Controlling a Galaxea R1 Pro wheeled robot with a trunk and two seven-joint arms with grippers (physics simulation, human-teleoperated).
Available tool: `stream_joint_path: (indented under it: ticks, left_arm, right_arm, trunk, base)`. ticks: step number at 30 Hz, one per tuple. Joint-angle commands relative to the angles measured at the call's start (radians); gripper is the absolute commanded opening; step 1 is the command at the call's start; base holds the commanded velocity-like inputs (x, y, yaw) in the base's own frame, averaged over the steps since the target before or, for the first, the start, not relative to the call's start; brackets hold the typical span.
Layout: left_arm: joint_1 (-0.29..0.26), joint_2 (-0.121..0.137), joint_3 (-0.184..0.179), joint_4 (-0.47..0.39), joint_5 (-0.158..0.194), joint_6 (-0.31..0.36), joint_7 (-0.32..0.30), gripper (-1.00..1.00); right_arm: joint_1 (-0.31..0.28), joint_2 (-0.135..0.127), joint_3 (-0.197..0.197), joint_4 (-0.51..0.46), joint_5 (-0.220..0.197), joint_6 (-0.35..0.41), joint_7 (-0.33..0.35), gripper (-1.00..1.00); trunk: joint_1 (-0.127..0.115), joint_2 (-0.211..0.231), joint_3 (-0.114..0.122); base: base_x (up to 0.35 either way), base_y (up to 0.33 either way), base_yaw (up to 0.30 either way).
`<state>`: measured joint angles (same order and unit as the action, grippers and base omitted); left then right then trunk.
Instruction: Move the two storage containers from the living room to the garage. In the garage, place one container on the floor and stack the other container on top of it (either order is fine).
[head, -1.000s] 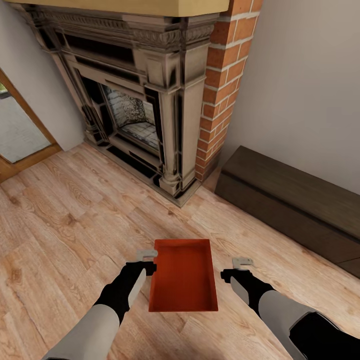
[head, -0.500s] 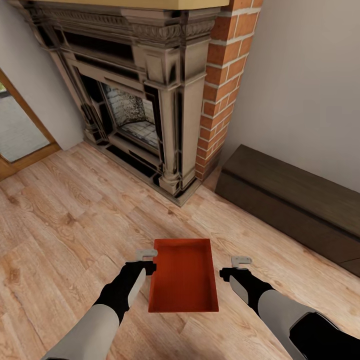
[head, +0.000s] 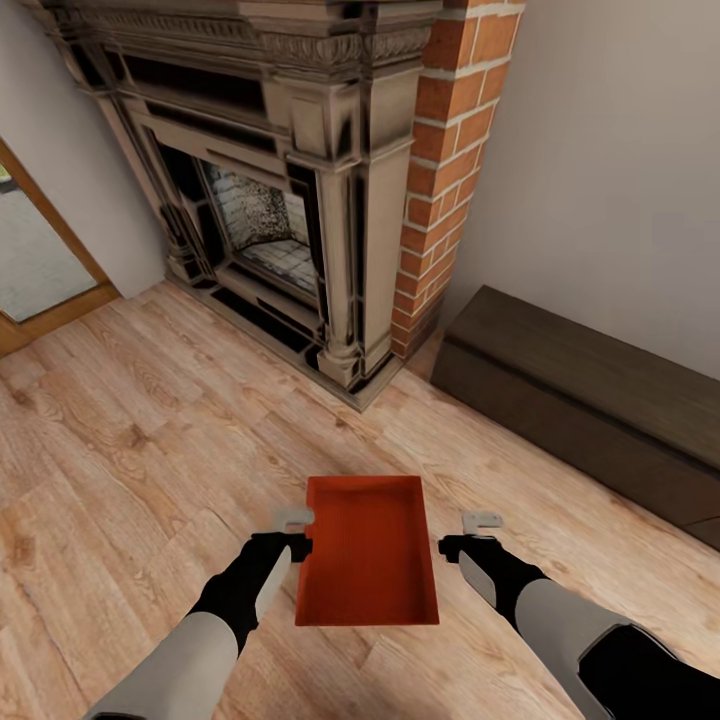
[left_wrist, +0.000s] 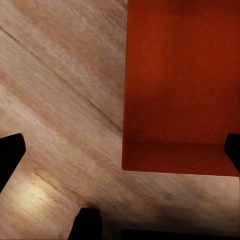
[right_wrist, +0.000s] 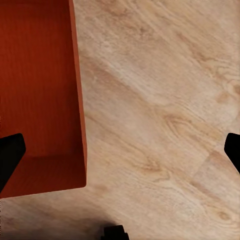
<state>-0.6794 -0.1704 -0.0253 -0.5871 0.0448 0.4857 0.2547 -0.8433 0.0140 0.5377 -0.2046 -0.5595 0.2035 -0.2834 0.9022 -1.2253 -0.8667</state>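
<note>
We count one matte orange-red rectangular open-topped bin (head: 367, 552) on the light wood plank flooring (head: 130, 440), between two grippers, left (head: 295, 532) and right (head: 470, 533), both spread wide. The head view adds fireplace (head: 270, 190) and one dark low bench (head: 590, 400).

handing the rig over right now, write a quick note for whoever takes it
Left claw: open, beside the near left wall of the storage container, holding nothing.
Right claw: open, off the container's right side with a gap, holding nothing.
Container: upright and empty on the living room's wood floor, between both claws, facing the fireplace; dark bench to the right. The second container is not accounted for here.
Done: arms lined up either side.
Left: grip it, carry it to the garage, fetch the other, stack them.
</note>
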Motion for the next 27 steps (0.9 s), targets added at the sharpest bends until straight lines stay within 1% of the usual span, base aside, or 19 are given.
stream_joint_path:
  ticks: [1, 3, 8, 13, 16, 20, 23, 27]
  left_arm:
    - [0.000, 0.000, -0.003, 0.003, 0.005, 0.004, 0.006, 1.00]
    - [0.000, 0.001, -0.002, 0.004, 0.006, 0.004, 0.007, 1.00]
    - [0.000, 0.002, -0.001, 0.006, 0.005, 0.009, 0.006, 1.00]
    - [0.000, 0.002, -0.001, 0.005, 0.004, 0.012, 0.006, 1.00]
    - [0.000, 0.002, -0.001, 0.005, 0.004, 0.012, 0.006, 1.00]
    - [0.000, 0.002, -0.001, 0.004, 0.004, 0.014, 0.008, 1.00]
    - [0.000, 0.002, -0.001, 0.004, 0.004, 0.014, 0.011, 1.00]
    - [0.000, 0.002, -0.001, 0.004, 0.004, 0.014, 0.012, 1.00]
  right_arm:
    - [0.000, 0.001, 0.008, -0.002, -0.006, 0.013, -0.005, 1.00]
    - [-0.004, 0.003, 0.008, -0.002, -0.007, 0.023, -0.004, 1.00]
    - [-0.025, 0.006, 0.008, -0.002, -0.007, 0.103, -0.001, 1.00]
    - [-0.043, 0.009, 0.008, -0.002, -0.007, 0.163, -0.001, 1.00]
    - [-0.050, 0.010, 0.008, -0.002, -0.007, 0.185, -0.001, 1.00]
    - [-0.053, 0.013, 0.008, -0.002, -0.007, 0.193, -0.001, 1.00]
    - [-0.054, 0.022, 0.008, -0.002, -0.006, 0.186, -0.001, 1.00]
    - [-0.054, 0.025, 0.008, -0.002, -0.005, 0.182, 0.000, 1.00]
  trunk:
    - [0.004, -0.008, -0.004]
    - [0.012, -0.022, -0.010]
    - [0.031, -0.057, -0.026]
    - [0.050, -0.092, -0.041]
    - [0.061, -0.113, -0.051]
    - [0.077, -0.141, -0.063]
    - [0.088, -0.162, -0.073]
    - [0.104, -0.190, -0.085]
  base:
    - [0.000, 0.000, 0.000]
    - [0.000, 0.000, 0.000]
    - [0.000, 0.000, 0.000]
    - [0.000, 0.000, 0.000]
    - [0.000, 0.000, 0.000]
    - [0.000, 0.000, 0.000]
    - [0.000, 0.000, 0.000]
    - [0.000, 0.000, 0.000]
